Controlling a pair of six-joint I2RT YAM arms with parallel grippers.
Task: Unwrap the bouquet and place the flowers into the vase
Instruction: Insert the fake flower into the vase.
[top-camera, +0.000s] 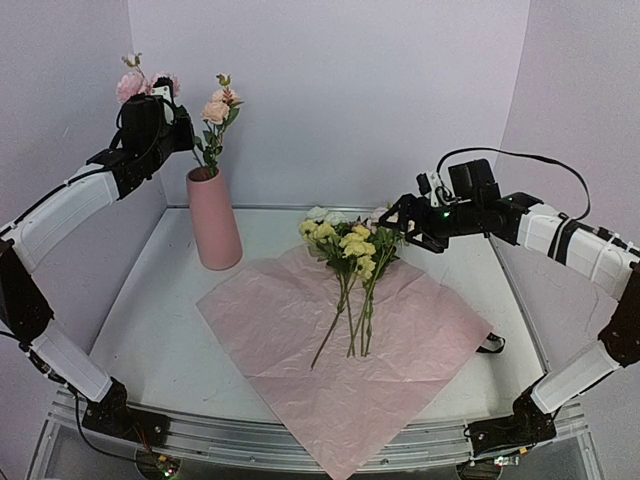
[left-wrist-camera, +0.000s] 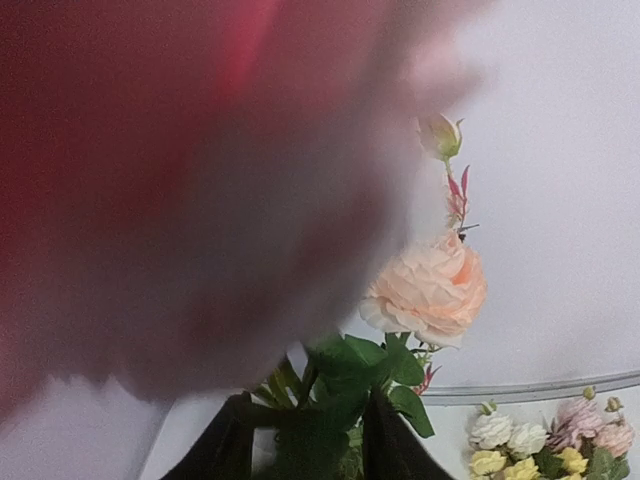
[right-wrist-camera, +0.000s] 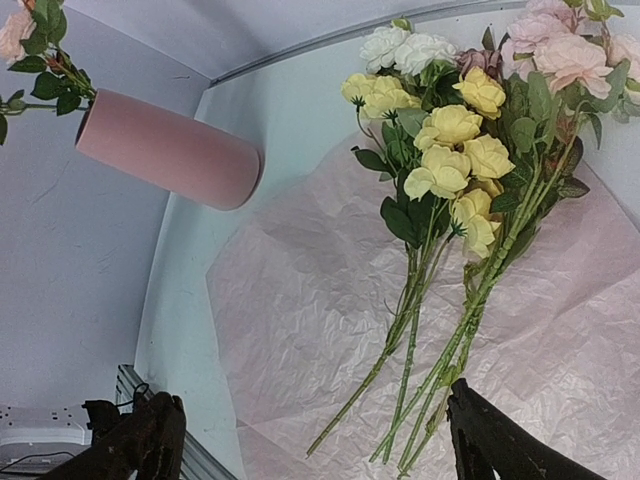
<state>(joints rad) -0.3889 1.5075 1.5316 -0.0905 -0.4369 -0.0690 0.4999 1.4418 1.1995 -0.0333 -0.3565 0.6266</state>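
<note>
The flowers (top-camera: 352, 262) lie on the paper (top-camera: 280, 340) beside the vase (top-camera: 214, 225), light and fragile, so grasp the bunched stems; the right gripper (top-camera: 400, 222) is spread wide above them, while the left gripper (top-camera: 185, 128), its view blurred, cannot be judged.

Looks like a robot lab test booth to me: plain pale walls (top-camera: 350, 90) boxing in a white table (top-camera: 160, 330), left arm (top-camera: 70, 205) and right arm (top-camera: 575, 240) bolted to a metal rail (top-camera: 300, 440), a loose cable (top-camera: 530, 158) hanging about.

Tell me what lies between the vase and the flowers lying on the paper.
Nothing blocks: from the vase to the flowers just bare table and pink paper, per the top view.
</note>
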